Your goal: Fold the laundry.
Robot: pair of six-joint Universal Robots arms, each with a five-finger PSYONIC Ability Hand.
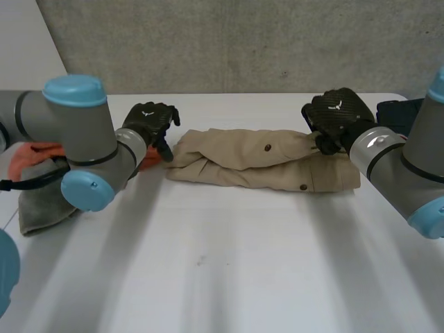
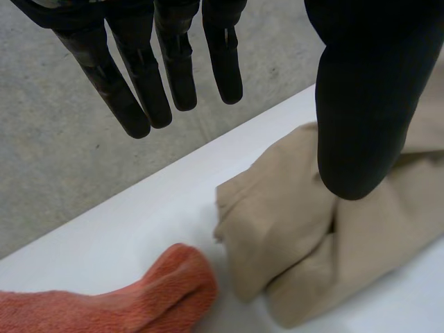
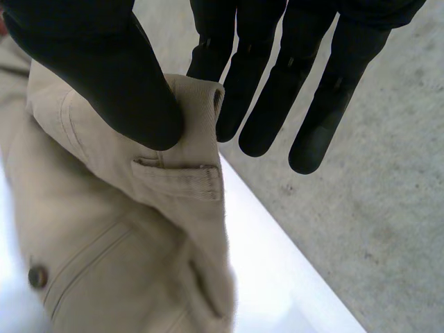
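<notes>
My right hand (image 1: 340,114) pinches the waistband corner of the tan trousers (image 1: 257,163) between thumb and fingers, at the garment's right end. My left hand (image 1: 149,121) hangs just above the trousers' left end, fingers straight and apart from the thumb, holding nothing. The trousers lie folded lengthwise across the far part of the white desk (image 1: 222,263). An orange cloth (image 2: 139,298) lies just beside their left end, and a grey cloth (image 1: 38,201) sits under my left arm.

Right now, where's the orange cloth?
The orange cloth lies at the table's left in the head view, partly behind the left arm, between the grey cloth and the beige trousers.
</notes>
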